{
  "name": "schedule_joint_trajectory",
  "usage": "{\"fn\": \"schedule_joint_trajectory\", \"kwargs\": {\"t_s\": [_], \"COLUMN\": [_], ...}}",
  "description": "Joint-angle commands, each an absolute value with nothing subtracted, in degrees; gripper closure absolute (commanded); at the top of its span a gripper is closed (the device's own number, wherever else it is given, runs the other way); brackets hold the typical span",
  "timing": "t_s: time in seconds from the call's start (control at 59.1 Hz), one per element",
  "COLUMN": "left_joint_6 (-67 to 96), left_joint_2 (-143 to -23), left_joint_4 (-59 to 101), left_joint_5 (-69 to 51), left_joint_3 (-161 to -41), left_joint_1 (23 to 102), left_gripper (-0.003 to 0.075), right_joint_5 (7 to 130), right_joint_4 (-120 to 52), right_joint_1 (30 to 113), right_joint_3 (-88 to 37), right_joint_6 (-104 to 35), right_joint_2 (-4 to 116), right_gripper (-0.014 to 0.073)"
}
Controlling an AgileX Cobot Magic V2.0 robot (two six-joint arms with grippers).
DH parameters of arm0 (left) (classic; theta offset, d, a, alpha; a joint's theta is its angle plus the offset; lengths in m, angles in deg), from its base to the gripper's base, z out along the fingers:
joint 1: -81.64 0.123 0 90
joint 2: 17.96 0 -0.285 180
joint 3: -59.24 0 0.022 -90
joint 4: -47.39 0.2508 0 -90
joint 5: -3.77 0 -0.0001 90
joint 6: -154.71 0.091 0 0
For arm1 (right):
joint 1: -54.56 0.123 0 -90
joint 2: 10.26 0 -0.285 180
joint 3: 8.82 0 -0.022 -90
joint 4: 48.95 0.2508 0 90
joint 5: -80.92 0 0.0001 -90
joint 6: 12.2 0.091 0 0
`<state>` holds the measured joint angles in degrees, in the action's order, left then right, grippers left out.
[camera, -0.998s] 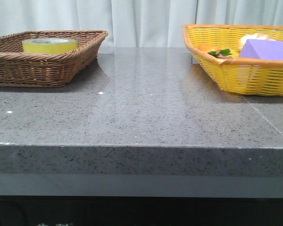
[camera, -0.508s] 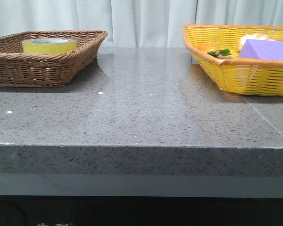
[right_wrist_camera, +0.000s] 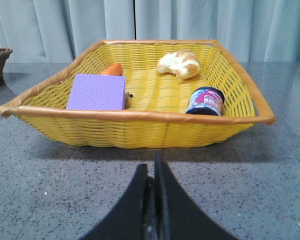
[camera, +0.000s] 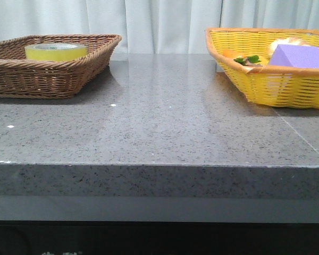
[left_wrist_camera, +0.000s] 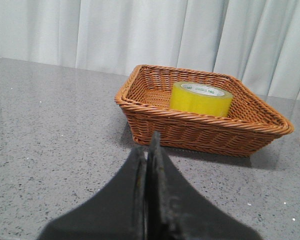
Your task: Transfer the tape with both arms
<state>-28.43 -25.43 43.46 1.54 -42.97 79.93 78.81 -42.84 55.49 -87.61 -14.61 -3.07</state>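
Sitting flat in the brown woven wicker basket (camera: 48,74) at the table's left: the glossy yellow tape roll (left_wrist_camera: 201,99), untouched. Left black two-fingered gripper (left_wrist_camera: 149,150) has fingers pressed together, gripping nothing, low over the grey speckled stone tabletop (camera: 165,122), short of that basket. Right black gripper (right_wrist_camera: 154,172) likewise closed and empty, facing the yellow plastic woven basket (right_wrist_camera: 140,125) with the purple foam block (right_wrist_camera: 97,92), pale bread roll (right_wrist_camera: 179,63) and small dark jar (right_wrist_camera: 205,101).

yellow tape (left_wrist_camera: 201,99) in a brown basket (left_wrist_camera: 155,118); purple block (right_wrist_camera: 96,92) in a yellow basket (right_wrist_camera: 135,127); speckled grey table (camera: 165,127)
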Motion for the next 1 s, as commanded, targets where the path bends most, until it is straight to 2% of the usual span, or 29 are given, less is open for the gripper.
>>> {"fn": "schedule_joint_trajectory", "kwargs": {"t_s": [0.0,0.981], "left_joint_6": [-28.9,-28.9], "left_joint_2": [-24.3,-24.3], "left_joint_4": [42.9,42.9], "left_joint_5": [6.4,6.4], "left_joint_3": [-40.8,-40.8], "left_joint_1": [80.0,80.0], "left_gripper": [0.0740,0.0740], "right_joint_5": [84.1,84.1], "right_joint_4": [-43.1,-43.1], "right_joint_1": [55.1,52.4], "right_joint_3": [-86.1,-86.1], "right_joint_6": [-14.8,-14.8], "right_joint_2": [-4.6,-4.6], "right_gripper": [0.0662,0.0662]}}
